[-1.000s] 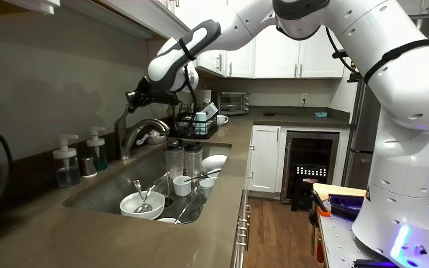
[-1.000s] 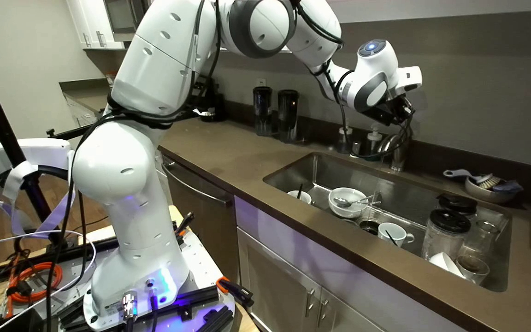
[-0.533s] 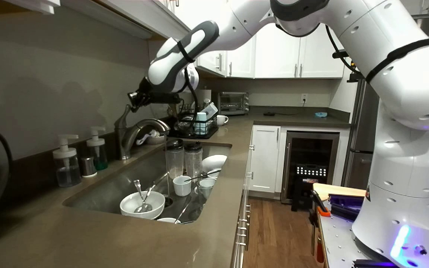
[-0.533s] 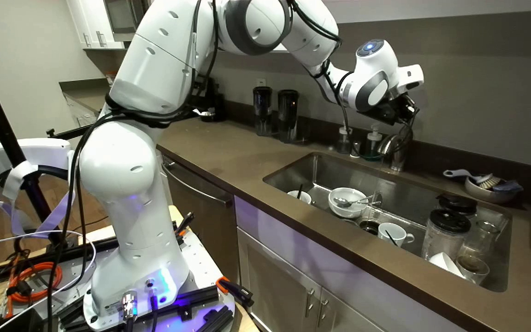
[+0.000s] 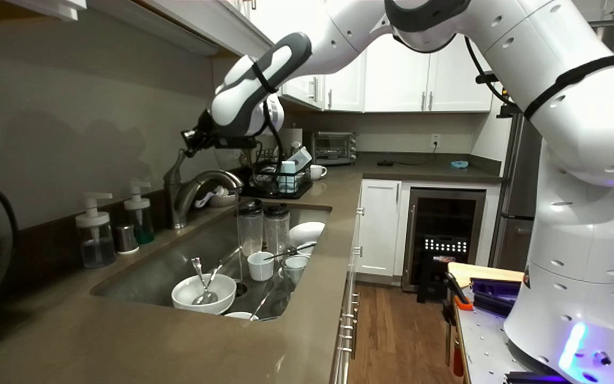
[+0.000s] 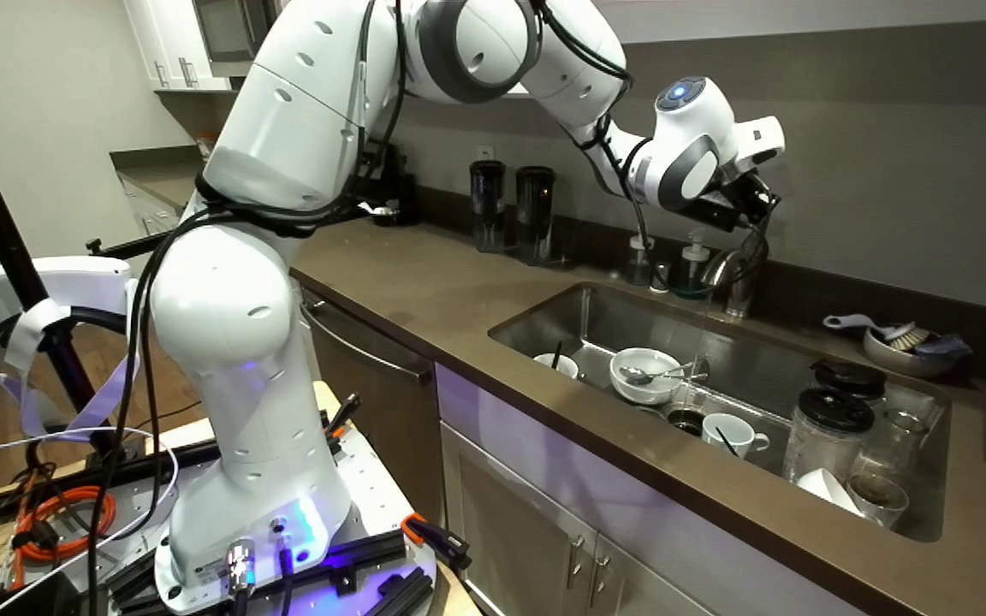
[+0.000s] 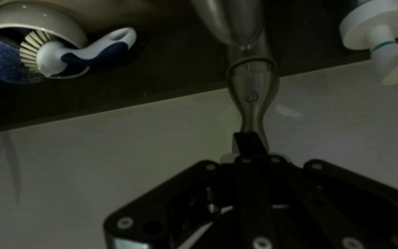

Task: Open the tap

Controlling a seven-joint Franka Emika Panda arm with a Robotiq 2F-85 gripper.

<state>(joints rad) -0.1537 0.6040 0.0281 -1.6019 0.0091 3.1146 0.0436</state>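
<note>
The tap is a chrome faucet. Its arched spout (image 5: 196, 188) and upright lever handle (image 5: 174, 169) stand behind the sink in an exterior view; the tap (image 6: 739, 289) is partly behind a cable in an exterior view. A thin clear streak like water hangs below the spout. In the wrist view the lever (image 7: 254, 84) rises from the top middle, and its upper end is hidden by my fingertips. My gripper (image 7: 250, 142) is shut with nothing visible between its fingers. It sits at the lever's top (image 5: 188, 152); whether it touches I cannot tell.
Soap bottles (image 5: 94, 237) stand on one side of the tap, and a bowl with a brush (image 6: 908, 349) on the other. The sink (image 6: 596, 329) holds a white bowl (image 6: 643, 376), mugs and lidded jars (image 6: 827, 436). The wall (image 7: 133, 155) is close behind the lever.
My gripper has shifted only slightly at the lever's top, first a little away from the wall, then a little back and up. The lever and sink items look the same.
</note>
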